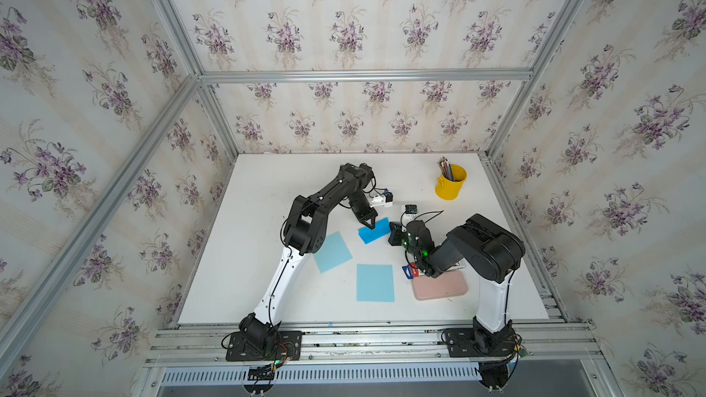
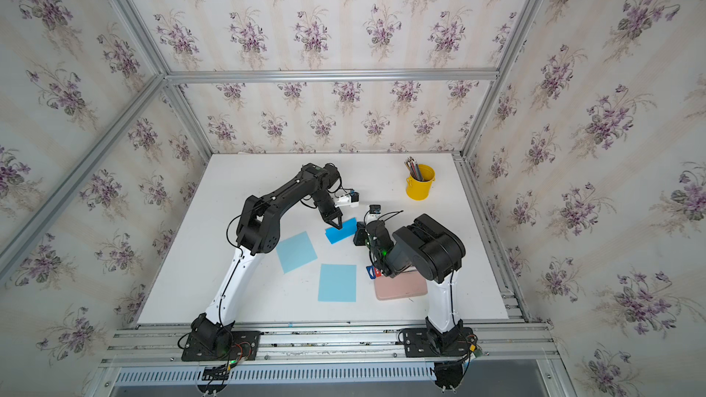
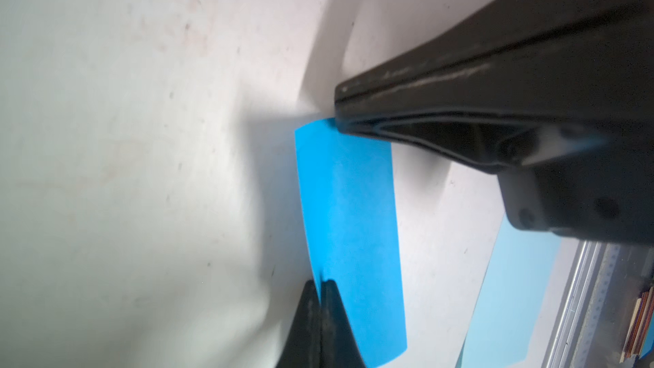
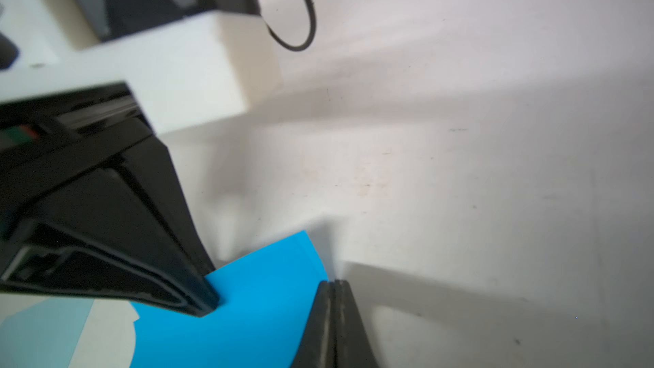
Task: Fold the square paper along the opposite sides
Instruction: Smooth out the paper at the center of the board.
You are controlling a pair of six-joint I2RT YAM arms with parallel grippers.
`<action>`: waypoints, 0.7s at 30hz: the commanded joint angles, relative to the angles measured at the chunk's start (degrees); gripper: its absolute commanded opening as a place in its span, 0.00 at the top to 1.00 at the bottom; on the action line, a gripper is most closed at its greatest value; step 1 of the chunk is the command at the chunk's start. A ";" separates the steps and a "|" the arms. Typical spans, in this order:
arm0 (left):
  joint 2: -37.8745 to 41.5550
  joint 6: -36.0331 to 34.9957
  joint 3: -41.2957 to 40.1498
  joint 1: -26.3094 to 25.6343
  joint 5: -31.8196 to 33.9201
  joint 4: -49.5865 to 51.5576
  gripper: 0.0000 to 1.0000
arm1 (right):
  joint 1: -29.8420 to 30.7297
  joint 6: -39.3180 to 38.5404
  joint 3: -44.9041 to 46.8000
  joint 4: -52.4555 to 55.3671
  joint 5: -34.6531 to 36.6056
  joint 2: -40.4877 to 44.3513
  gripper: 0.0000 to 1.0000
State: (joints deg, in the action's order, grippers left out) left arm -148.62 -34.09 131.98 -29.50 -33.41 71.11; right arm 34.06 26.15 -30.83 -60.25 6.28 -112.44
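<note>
Left gripper (image 3: 322,290), right gripper (image 4: 334,284) both clamped tight at blue paper (image 1: 375,231) ends; pinching or pressing, unclear. Keep edges matched, flatten crease.

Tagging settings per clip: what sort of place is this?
Likely a robot test cell dressed as a home desk: floral wallpaper panels in bare aluminium frame rails, two black-and-white arms bolted before a white tabletop, a yellow metal bucket of pencils.
</note>
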 commanded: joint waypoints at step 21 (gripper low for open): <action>0.98 1.18 -0.38 -1.13 8.00 -0.53 1.00 | 2.32 -12.46 1.47 -6.84 -8.96 4.75 1.00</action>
State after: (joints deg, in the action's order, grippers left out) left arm -147.72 -32.99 131.76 -30.70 -29.41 70.72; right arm 36.07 14.55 -28.40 -65.12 -1.30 -106.65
